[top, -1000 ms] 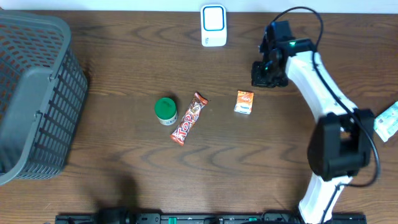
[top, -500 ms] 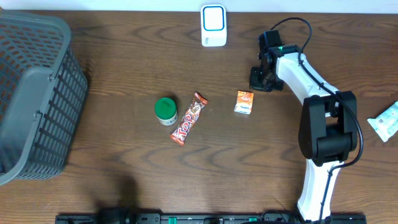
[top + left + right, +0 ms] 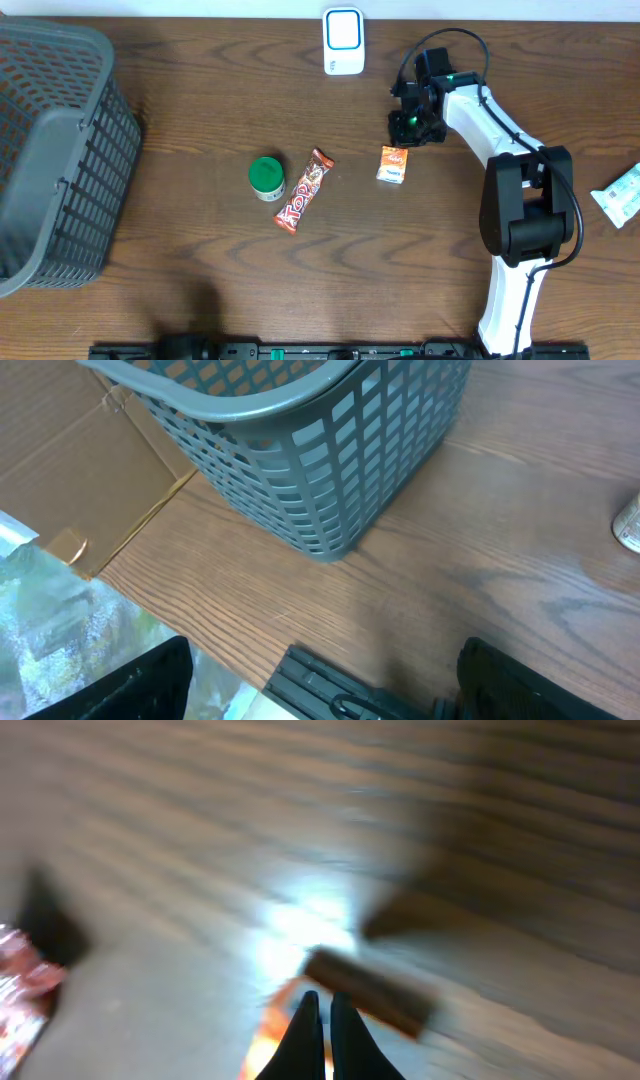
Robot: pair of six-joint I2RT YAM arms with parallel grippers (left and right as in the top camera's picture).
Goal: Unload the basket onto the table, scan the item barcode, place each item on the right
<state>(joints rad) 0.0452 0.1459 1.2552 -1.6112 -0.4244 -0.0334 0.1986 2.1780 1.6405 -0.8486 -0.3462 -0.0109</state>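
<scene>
A white barcode scanner (image 3: 342, 40) stands at the table's far edge. Three items lie mid-table: a small orange packet (image 3: 393, 164), a red-orange candy bar (image 3: 304, 190) and a green-lidded can (image 3: 266, 177). No barcode shows on any of them. My right gripper (image 3: 405, 125) hangs just beyond the orange packet, shut and empty. In the blurred right wrist view its closed tips (image 3: 325, 1005) point at the orange packet (image 3: 272, 1045). My left gripper (image 3: 325, 700) is open at the table's near edge, with nothing between its fingers (image 3: 130, 685).
A grey plastic basket (image 3: 50, 150) fills the left end of the table and looms close in the left wrist view as the basket (image 3: 300, 450). A white packet (image 3: 620, 193) lies at the right edge. A black rail (image 3: 340, 685) runs along the near edge.
My right gripper has swung left and a little nearer, from right of the orange packet to just beyond it. The items have not moved.
</scene>
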